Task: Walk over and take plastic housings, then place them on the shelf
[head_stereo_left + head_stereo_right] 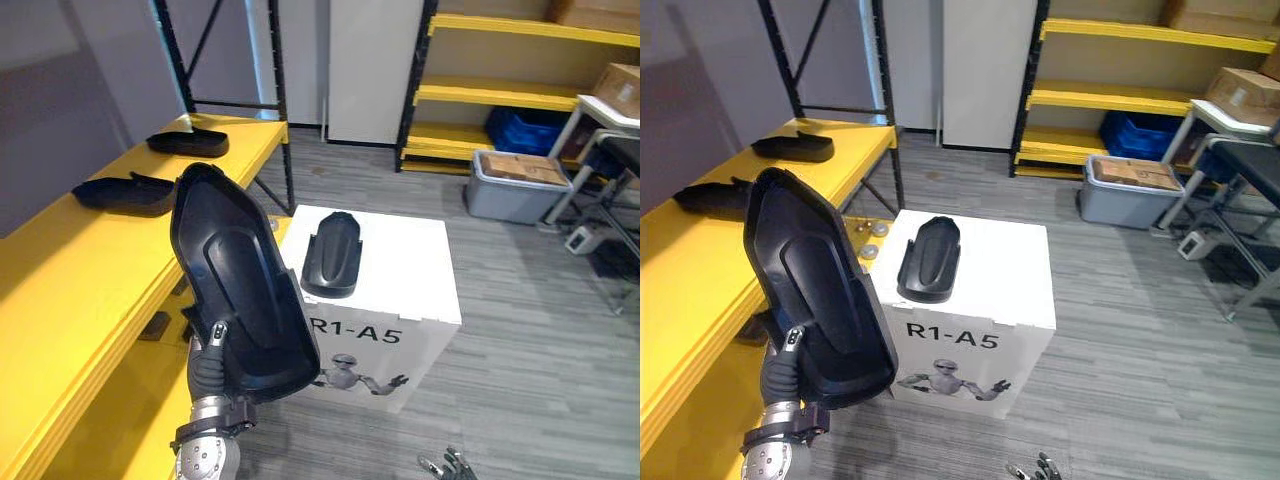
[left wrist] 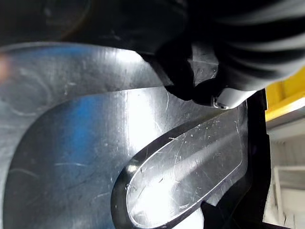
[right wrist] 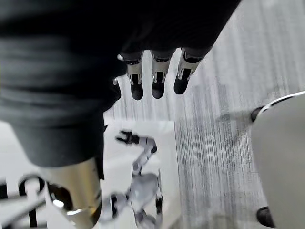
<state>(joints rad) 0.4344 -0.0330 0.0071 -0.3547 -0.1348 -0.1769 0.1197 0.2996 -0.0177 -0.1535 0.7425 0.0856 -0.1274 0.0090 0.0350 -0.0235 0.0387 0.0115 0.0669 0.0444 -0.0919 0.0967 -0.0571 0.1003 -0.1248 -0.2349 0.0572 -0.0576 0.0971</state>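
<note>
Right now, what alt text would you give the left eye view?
The left hand grips a large black plastic housing beside the yellow shelf, where a nearer housing and a farther housing lie. A smaller housing rests on a white box.

left hand (image 1: 207, 368) raised, gripping housing (image 1: 240, 290) edge; right hand (image 3: 136, 78) low, fingers relaxed.

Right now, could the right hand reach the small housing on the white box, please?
Probably yes: the right hand hangs open and empty, and the small housing lies uncovered on the white box.
</note>
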